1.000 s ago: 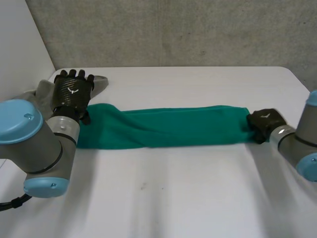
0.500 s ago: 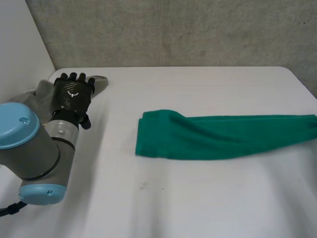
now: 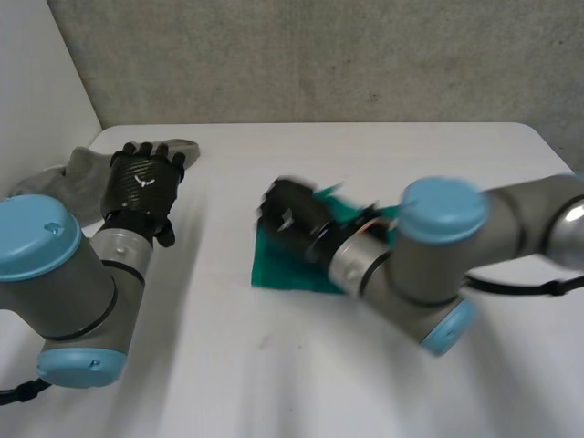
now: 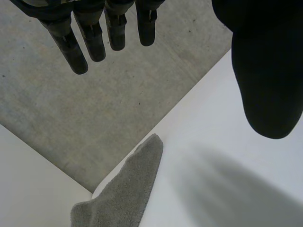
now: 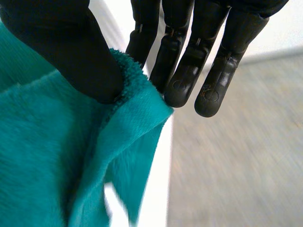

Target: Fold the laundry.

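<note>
- Thumb of the right hand pins an edge of the green towel against straight fingers, a pinch that probably serves to carry one end over for a fold
- Below that hand, the rest of the towel lies bunched mid-desk
- Left hand hovers released, fingers straight, holding nothing, beside the grey cloth at the desk's corner, seemingly parked clear

Bright, soft, even light over the white table. Right hand and the green cloth it pinches are motion-smeared in head view; grey wall behind them streaks in right wrist view.
</note>
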